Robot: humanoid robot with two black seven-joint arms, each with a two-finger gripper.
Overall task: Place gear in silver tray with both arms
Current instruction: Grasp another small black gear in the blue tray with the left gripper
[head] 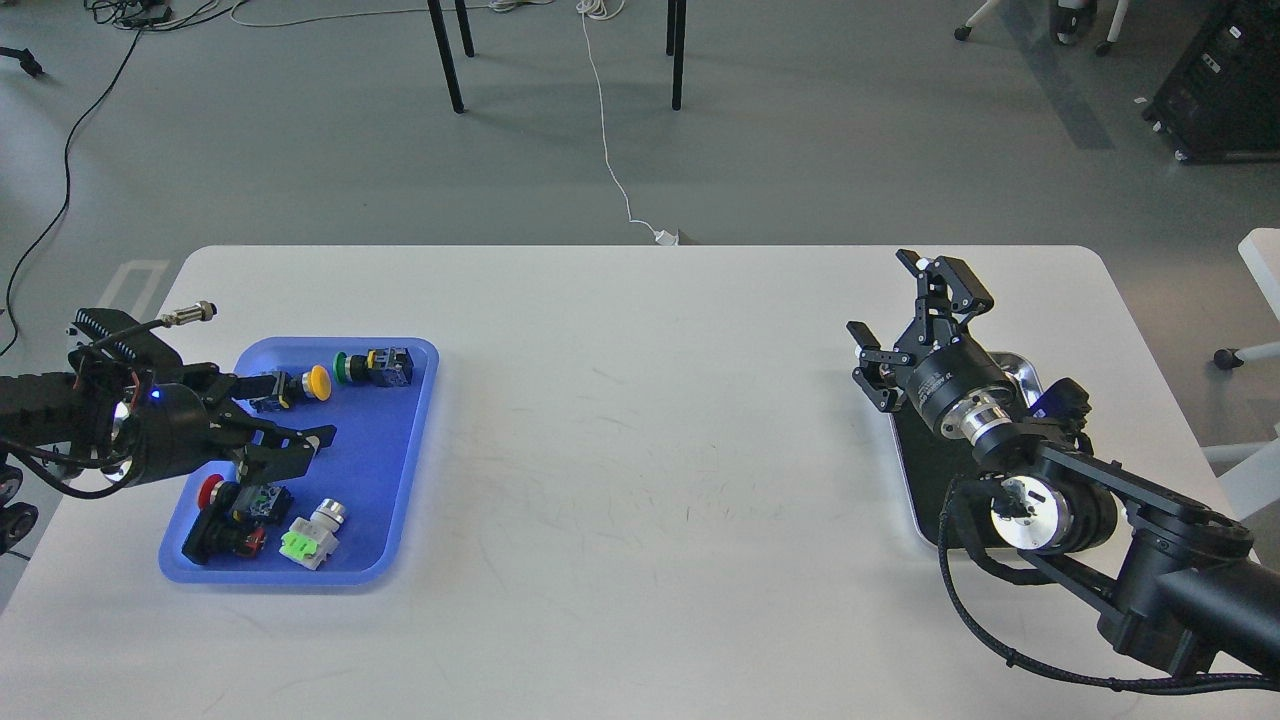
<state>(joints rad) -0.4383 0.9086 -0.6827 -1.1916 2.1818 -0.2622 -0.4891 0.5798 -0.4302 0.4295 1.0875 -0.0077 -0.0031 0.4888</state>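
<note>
The silver tray [1021,366] lies at the right of the table, mostly hidden under my right arm; part of its dark bottom shows at the left. My right gripper [903,306] is open and empty, pointing up and away above the tray's far left corner. My left gripper [287,414] is open and empty, lying low over the left part of the blue plastic tray [385,455]. That tray holds a yellow push-button [316,382], a green one [347,367], a red one [210,491] and a green-and-white switch [306,541]. I see nothing that looks like a gear.
The white table [640,450] has rounded corners and a far edge near the top of the view. Cables hang from both arms. Chair legs [446,60] and a white floor cable [610,170] lie beyond the table.
</note>
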